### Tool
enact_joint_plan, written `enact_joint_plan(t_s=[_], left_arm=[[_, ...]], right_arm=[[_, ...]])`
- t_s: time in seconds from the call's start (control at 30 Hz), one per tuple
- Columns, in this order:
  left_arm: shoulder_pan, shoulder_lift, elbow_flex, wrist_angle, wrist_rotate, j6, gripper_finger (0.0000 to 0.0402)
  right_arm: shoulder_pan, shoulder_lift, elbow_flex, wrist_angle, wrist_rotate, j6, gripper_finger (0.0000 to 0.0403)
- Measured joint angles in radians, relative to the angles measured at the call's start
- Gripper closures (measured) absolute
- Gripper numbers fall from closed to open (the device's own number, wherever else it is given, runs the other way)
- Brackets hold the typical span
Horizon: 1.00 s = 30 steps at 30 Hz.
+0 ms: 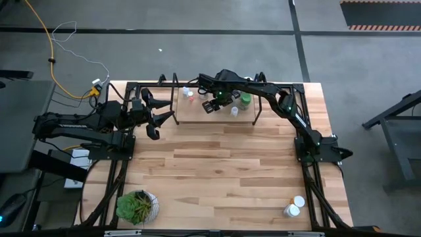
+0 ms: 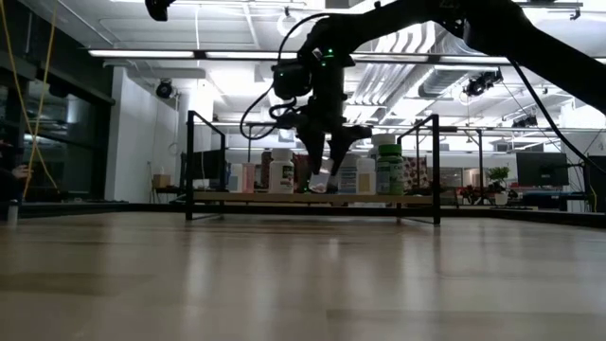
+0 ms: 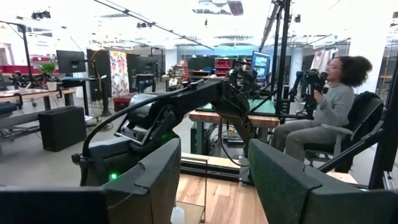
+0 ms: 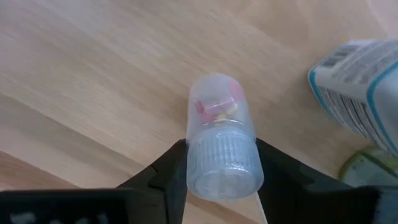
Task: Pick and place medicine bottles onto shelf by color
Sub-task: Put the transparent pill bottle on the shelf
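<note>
On the shelf (image 1: 197,117) at the table's far side, my right gripper (image 1: 214,105) points down, shut on a small clear medicine bottle (image 4: 217,115) with pink and yellow pills inside. The low view shows the gripper (image 2: 327,180) down at the shelf board. Other bottles stand on the shelf: a white one (image 1: 187,93), a green one (image 1: 245,100) and a white one (image 1: 234,112). My left gripper (image 1: 163,113) waits open by the shelf's left end, holding nothing. My right gripper has the clear bottle's ribbed cap (image 4: 221,165) pinched between its two fingers, one on each side. The fingers come from above, pointing down. The bottle stands about upright below them, its bottom (image 4: 216,93) on or just above the shelf board; I cannot tell which.
A labelled white bottle (image 4: 357,84) and a green-capped one (image 4: 367,169) stand close beside the held bottle. Two white bottles (image 1: 293,207) sit at the table's near right corner and a potted plant (image 1: 137,205) at the near left. A person (image 3: 329,106) sits beyond the table.
</note>
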Motion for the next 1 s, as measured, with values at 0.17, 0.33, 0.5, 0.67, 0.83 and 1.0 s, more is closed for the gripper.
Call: enact_joint_plan(t_s=[0.17, 0.33, 0.5, 0.67, 0.83, 1.0], left_arm=[[0.0, 0.0, 0.0, 0.0, 0.0, 0.0, 0.0222], [0.0, 0.0, 0.0, 0.0, 0.0, 0.0, 0.0222], [0.0, 0.0, 0.0, 0.0, -0.002, 0.0, 0.0222], [0.0, 0.0, 0.0, -0.001, -0.023, 0.0, 0.0222], [0.0, 0.0, 0.0, -0.001, -0.023, 0.0, 0.0222], [0.0, 0.0, 0.0, -0.002, -0.023, 0.0, 0.0222]], right_arm=[[0.0, 0.0, 0.0, 0.016, 0.019, -0.002, 0.0219], [-0.001, 0.0, -0.001, 0.017, 0.048, -0.025, 0.0185], [-0.002, -0.004, -0.001, 0.031, 0.075, -0.056, 0.0174], [-0.001, -0.004, -0.001, 0.036, 0.075, -0.088, 0.0174], [0.01, -0.02, -0.002, 0.032, 0.076, -0.145, 0.0174], [0.069, -0.072, -0.002, 0.032, 0.123, -0.221, 0.0174]])
